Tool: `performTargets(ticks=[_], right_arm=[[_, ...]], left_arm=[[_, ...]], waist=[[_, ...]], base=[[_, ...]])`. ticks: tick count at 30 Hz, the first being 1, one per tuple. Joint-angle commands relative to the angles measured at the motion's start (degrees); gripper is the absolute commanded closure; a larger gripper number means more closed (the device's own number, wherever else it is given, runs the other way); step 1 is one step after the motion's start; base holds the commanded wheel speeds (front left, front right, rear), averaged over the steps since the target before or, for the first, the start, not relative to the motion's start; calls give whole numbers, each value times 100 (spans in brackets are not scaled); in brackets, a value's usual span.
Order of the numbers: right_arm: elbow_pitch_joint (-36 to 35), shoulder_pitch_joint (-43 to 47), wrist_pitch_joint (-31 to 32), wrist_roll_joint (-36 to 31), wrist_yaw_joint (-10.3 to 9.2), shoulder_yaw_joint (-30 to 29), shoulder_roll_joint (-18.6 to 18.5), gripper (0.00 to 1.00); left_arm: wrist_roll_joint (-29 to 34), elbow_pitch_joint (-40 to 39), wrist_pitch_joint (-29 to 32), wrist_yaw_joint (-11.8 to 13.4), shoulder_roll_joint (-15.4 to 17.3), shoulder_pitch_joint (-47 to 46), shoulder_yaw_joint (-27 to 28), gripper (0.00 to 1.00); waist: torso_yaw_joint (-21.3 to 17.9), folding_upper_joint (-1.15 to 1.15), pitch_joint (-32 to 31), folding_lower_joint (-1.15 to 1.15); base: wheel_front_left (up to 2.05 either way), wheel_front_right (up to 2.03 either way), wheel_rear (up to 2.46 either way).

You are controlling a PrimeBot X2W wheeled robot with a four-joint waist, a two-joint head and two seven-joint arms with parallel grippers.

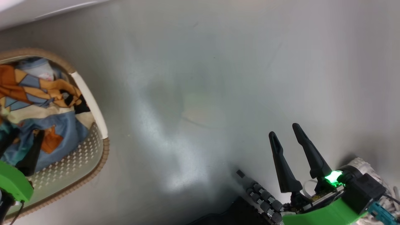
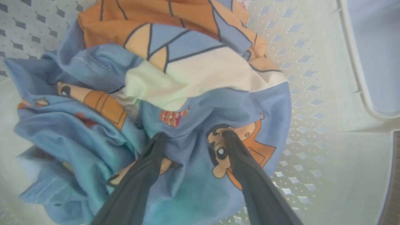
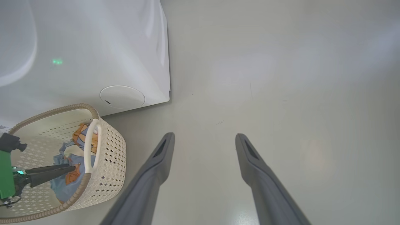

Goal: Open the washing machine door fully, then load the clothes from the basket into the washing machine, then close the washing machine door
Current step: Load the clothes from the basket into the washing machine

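Entry: your left gripper (image 2: 194, 135), jaws spread wide, down in the basket (image 2: 315, 93) on the clothes (image 2: 193, 93).
Detail: both fingertips (image 2: 157, 143) seem to touch the blue cartoon-print fabric, with a fold bunched between them; the soft view leaves the contact uncertain. Your right gripper (image 3: 204, 136) is likewise wide and holds nothing, with bare floor (image 3: 281, 78) between its jaws. The washing machine (image 3: 93, 47) stands ahead and left of those jaws, the basket close before it.

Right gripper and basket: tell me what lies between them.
Nothing but bare grey floor lies between the open right gripper and the basket, as the head view shows; the right wrist view shows the same bare stretch.
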Motion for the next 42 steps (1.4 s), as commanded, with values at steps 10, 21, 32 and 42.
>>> performTargets(ticks=[10,21,32,42], right_arm=[[-252,572,-27,89,9,98,-72,0],[-281,664,-27,70,9,122,-72,0],[-286,381,-27,92,9,34,-72,0],[-23,31,-27,-84,9,-246,-72,0]], left_arm=[[-237,309,-36,14,78,-218,87,0],[-266,882,-36,14,-98,-439,-331,100],[-182,549,-36,14,-161,-516,-5,100],[210,-302,-36,14,-563,230,821,100]], waist=[[-150,0,-6,0],[-149,0,-55,0],[6,0,-150,0],[579,0,-808,0]], base=[[0,0,0],[0,0,0],[0,0,0],[0,0,0]])
